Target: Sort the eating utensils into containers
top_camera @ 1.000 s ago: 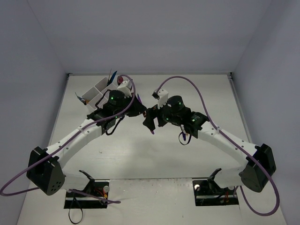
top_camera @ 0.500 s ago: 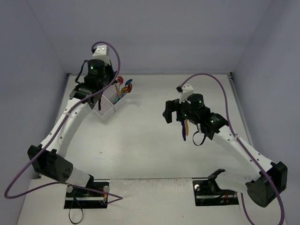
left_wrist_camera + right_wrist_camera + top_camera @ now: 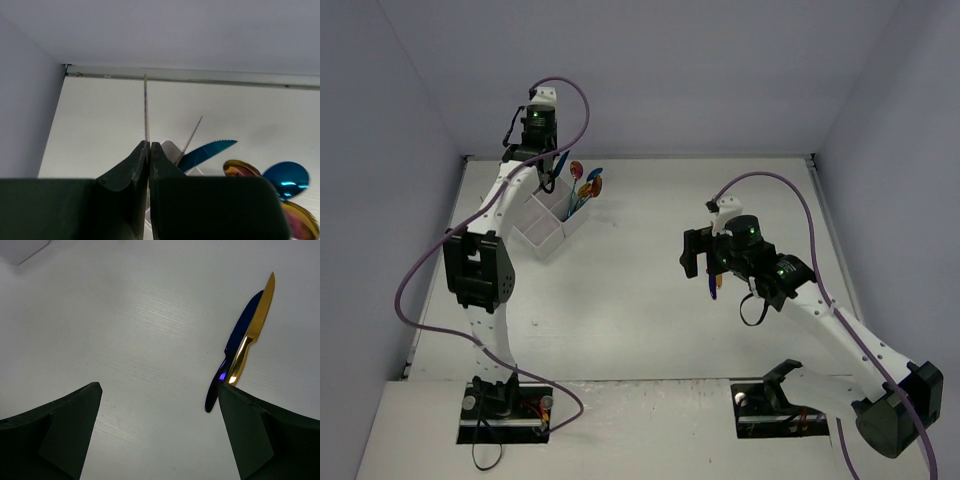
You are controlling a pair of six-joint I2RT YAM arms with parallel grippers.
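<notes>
Lying side by side on the tabletop [image 3: 125, 315], a blue knife [image 3: 235, 342] and a gold knife [image 3: 260, 315] touch along their length. Their blades point away from the right wrist camera. The right gripper [image 3: 159, 390] hovers over them with its fingers [image 3: 60, 430] spread wide and holding nothing; the knives lie just beside the right-hand finger.

Well apart, at the far left of the tabletop, sits the white box [image 3: 548, 240]. Spoons [image 3: 584, 180] with orange, blue and pink bowls stand in it, handles down, and a serrated blue knife [image 3: 207, 152] leans among them; which compartment holds which I cannot tell.

Above the box's far side, the left gripper [image 3: 149, 145] has its fingers pressed together on a slim utensil [image 3: 146, 110]. It is seen edge-on, so its kind is unclear.
</notes>
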